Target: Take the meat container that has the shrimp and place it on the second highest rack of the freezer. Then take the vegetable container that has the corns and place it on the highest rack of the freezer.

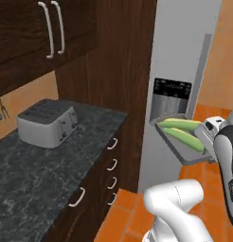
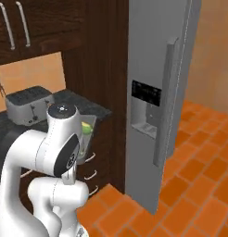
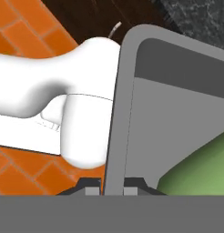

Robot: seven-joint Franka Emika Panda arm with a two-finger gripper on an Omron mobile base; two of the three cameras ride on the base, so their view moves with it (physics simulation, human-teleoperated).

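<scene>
The vegetable container, a long grey metal tray, hangs tilted in the air in front of the freezer. Two green-yellow corns lie in it. My gripper holds the tray's right end. In the hand view my gripper is shut on the rim of the tray, and one cob lies at the right. From the right base view a bit of the tray and corn shows behind my arm. The freezer has its door open. The meat container and the shrimp are out of view.
A silver toaster stands on the dark stone counter to the left, with drawers below it and dark wooden cabinets above. Orange tiled floor spreads in front of the freezer.
</scene>
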